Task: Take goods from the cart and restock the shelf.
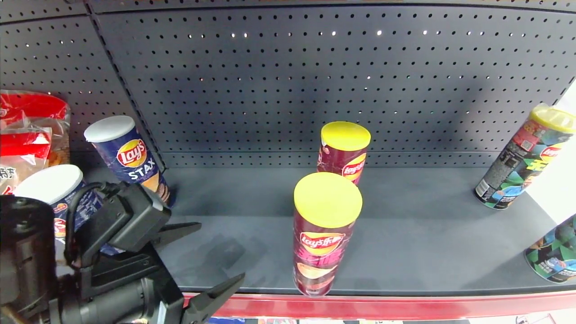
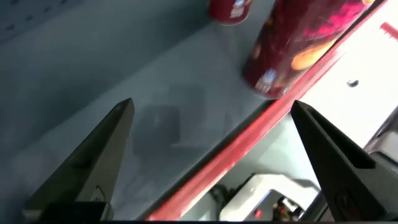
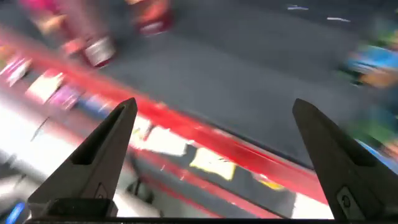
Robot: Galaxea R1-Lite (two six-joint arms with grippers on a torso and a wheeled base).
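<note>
My left gripper (image 1: 211, 258) sits low at the left front of the shelf deck (image 1: 427, 234), fingers spread wide and nothing between them. One fingertip is over the grey deck, the other is by the red front lip (image 1: 405, 306). The left wrist view agrees: jaws apart, straddling the lip, with the front maroon can (image 2: 298, 43) ahead of them and well apart from them.

My right gripper (image 3: 214, 102) is spread open too and holds nothing. It hangs over the red lip, deck beyond it. That view is blurred, so I can't make out details there.

Task goods on the shelf:
- The front maroon can (image 1: 321, 238) has a yellow lid and stands upright near mid-shelf, right at the front edge.
- The rear maroon can (image 1: 343, 155), also yellow-lidded, stands upright just behind it, close to the pegboard back panel (image 1: 315, 81). The two cans are apart.

Also on the shelf:
- On the left, a rear blue can (image 1: 128, 155) with a white lid stands by the panel.
- A front blue can (image 1: 54, 189) is nearer me, partly hidden by my left arm.
- Snack bags (image 1: 27, 130) are at the far left.
- On the right, a green-and-black can (image 1: 522, 162) with a yellow lid stands toward the back.
- A second green-and-black can (image 1: 555, 252) is at the right front, cut off by the frame edge.
</note>
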